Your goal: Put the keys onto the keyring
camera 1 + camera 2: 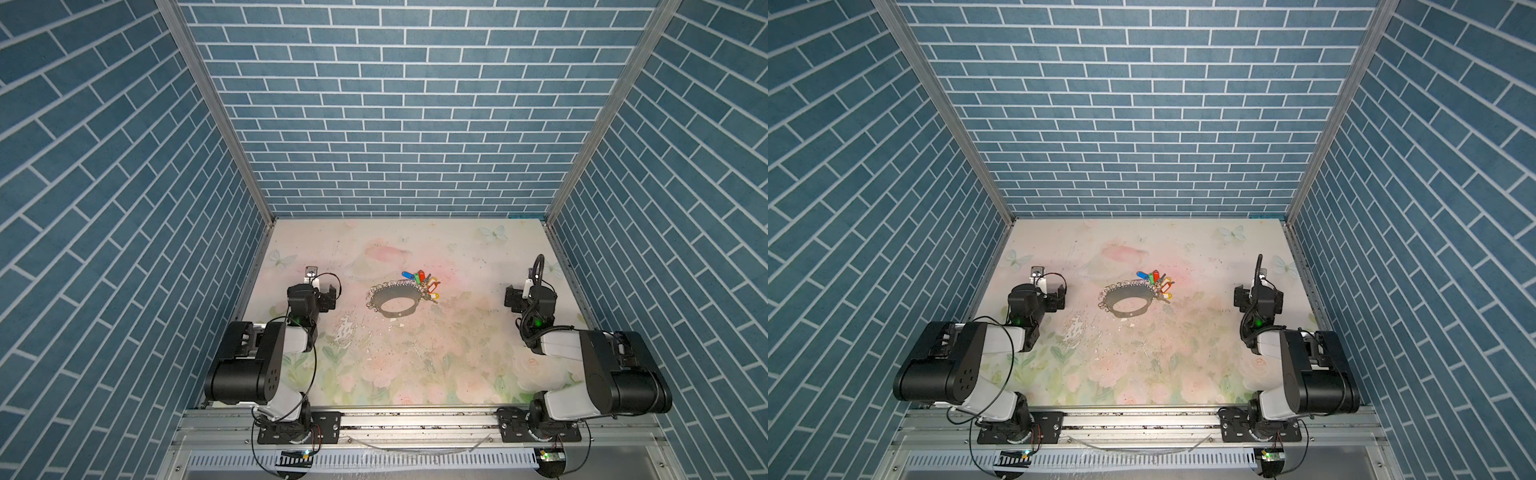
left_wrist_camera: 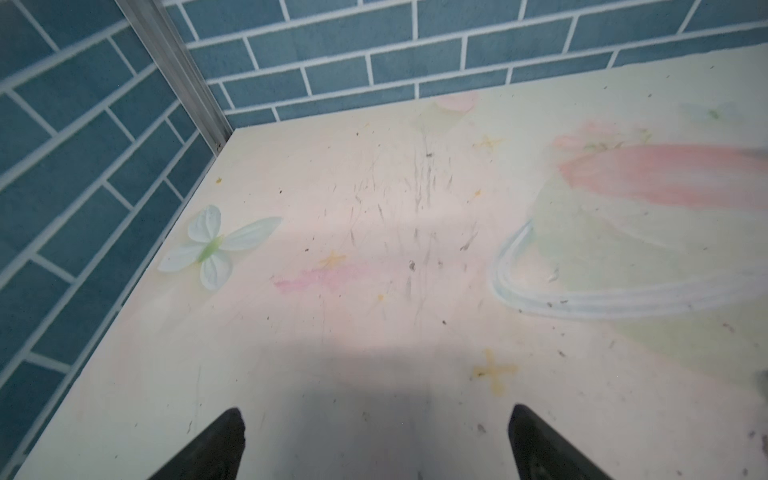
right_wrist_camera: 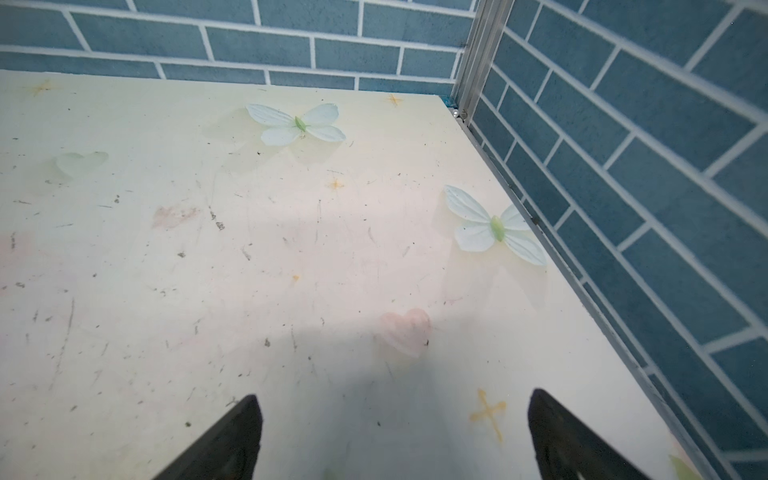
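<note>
Keyring [image 1: 395,294] is lying flat around the middle of the worktop [image 1: 415,365], roughly halfway between the two arms. It's probably sitting there so either side can reach it. Small split rings are bunching along its far and left edge.

Keys [image 1: 424,284] with coloured tags are fanning out at the far-right end of the keyring. They are touching or overlapping it, but I can't tell whether any are actually threaded on. That end is facing the right arm, so the first pick likely goes to that side.

Left gripper [image 1: 327,297] is sitting at the left, well apart from the keyring. In the left wrist view it [image 2: 374,415] is spread wide and released, with only bare worktop between the tips.

Right gripper [image 1: 513,297] is mirroring it at the right, also well apart. The right wrist view shows it [image 3: 395,403] spread and gripping nothing.

Both wrist cameras are looking at the far corners, with no keys in sight. This reads as a parked pose that leaves the centre open to the top views. No grasp is under way, and I'd judge the threading as not yet begun.

Next probably needs one arm pinning the keyring while the other is lifting a tag. The risk is the thin keyring sliding away.
</note>
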`<action>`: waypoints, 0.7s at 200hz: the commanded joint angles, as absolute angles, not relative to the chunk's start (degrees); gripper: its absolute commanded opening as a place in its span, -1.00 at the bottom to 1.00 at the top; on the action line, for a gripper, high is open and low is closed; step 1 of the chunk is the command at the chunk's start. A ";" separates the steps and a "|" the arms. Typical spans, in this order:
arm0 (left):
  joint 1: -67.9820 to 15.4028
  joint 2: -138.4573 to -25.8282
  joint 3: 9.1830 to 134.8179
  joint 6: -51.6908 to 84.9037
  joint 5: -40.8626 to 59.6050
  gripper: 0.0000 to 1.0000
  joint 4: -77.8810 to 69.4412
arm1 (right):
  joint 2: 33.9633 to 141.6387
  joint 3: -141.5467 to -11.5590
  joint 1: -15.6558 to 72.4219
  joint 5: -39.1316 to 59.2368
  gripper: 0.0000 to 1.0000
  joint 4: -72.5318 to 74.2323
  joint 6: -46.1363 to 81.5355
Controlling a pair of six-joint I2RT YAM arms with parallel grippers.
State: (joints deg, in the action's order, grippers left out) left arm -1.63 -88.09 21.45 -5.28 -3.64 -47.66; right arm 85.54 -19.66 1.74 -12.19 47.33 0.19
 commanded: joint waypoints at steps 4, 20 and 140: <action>-1.32 -87.99 22.05 -4.41 -2.08 0.99 -50.35 | 87.37 -20.43 0.33 -5.55 0.97 52.06 1.04; -2.01 -87.94 22.05 -4.83 -2.83 0.99 -50.20 | 87.76 -21.76 -0.07 -7.81 0.98 50.11 2.64; -1.24 -87.93 22.41 -4.13 -1.14 0.99 -49.39 | 88.08 -22.24 -1.22 -8.41 0.98 50.05 3.96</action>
State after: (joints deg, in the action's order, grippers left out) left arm -1.76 -88.07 21.52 -4.82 -2.52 -48.77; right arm 87.92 -20.18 -1.04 -8.75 48.86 2.76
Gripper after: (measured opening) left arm 0.995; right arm 0.992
